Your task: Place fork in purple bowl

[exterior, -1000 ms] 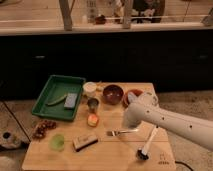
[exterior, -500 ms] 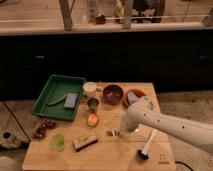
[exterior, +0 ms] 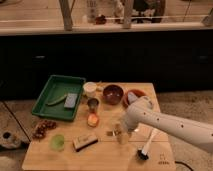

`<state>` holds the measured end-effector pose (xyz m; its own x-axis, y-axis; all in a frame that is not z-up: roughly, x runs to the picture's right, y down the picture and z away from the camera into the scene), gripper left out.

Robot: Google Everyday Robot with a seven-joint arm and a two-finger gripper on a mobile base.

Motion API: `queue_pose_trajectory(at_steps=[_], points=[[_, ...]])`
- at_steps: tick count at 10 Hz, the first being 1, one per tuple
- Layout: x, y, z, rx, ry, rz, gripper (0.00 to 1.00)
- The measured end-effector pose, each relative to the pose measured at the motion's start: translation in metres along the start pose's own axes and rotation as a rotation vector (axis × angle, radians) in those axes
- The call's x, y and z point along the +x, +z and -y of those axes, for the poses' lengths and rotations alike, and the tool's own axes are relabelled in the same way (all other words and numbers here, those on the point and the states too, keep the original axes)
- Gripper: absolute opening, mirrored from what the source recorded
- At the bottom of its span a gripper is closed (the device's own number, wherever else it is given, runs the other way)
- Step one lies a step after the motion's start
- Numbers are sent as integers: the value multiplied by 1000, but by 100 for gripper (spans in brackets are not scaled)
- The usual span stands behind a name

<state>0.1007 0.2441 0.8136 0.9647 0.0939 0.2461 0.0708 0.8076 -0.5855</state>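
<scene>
The hand [exterior: 120, 134] is hanging low over the near middle of the table [exterior: 100, 157], at the end of the white arm reaching in from the right. Whether it is spread, pressed together or already pinching something is not showing, so I cannot tell. The fork [exterior: 110, 133] is lying flat on the table right at the hand, with a short stretch of it poking out to the left. Its long axis is appearing to run roughly left to right; which end is carrying the tines is too small to tell.

Judging by its look, it is going to handle as light, stiff and slippery. Since it is lying flush on the wood, a pinch across the narrow handle near the middle is looking best, squeezing firmly so it is not pivoting.

The purple bowl [exterior: 113, 94] is sitting farther back, well apart from the fork, with the steel cup [exterior: 93, 103] near its left and the orange-red bowl [exterior: 134, 95] just beside its right. A brush [exterior: 148, 146] is lying near and right of the hand.
</scene>
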Motion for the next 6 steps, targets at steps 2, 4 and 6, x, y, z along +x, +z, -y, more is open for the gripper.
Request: queue_pose_trajectory(at_steps=[2, 4, 6], points=[[3, 4, 0, -5, 3, 7, 80], [7, 7, 1, -12, 9, 11, 66], [10, 10, 0, -20, 17, 12, 47]])
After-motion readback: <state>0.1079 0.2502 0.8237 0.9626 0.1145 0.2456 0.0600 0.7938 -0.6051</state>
